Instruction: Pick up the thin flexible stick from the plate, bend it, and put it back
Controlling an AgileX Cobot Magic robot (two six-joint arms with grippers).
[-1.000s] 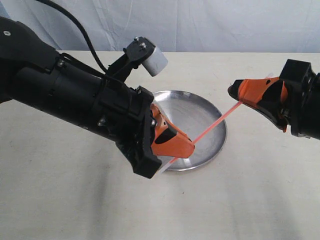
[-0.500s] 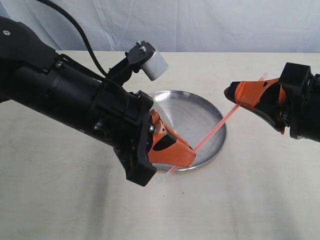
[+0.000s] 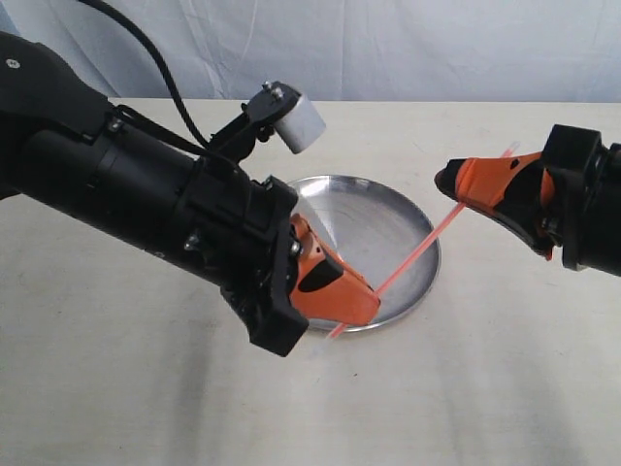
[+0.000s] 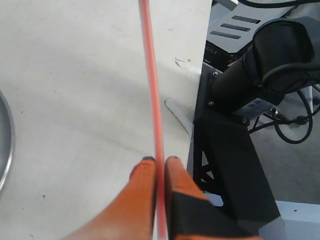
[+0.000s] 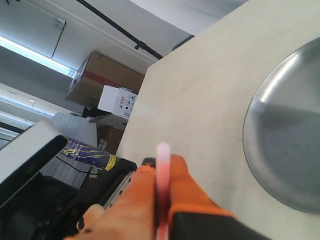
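Clamping the left end of the thin flexible stick [image 3: 417,249]: left gripper [image 3: 367,299], fingers pressed together on it, above the near rim of the plate [image 3: 361,218]. Stick: red-orange, straight, slanting upward to the right, lifted clear of the plate. Right end: pinched in the right gripper [image 3: 448,179], closed on it, held higher, just right of the plate. Plate: resting on the pale table [image 3: 146,388].

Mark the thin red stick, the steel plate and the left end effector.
thin flexible stick [image 3: 417,249], exterior view, its mid-length, above the plate.
plate [image 3: 374,216], exterior view, bare floor of the dish.
left end effector [image 4: 160,162], left wrist view, midway between its orange fingertips.
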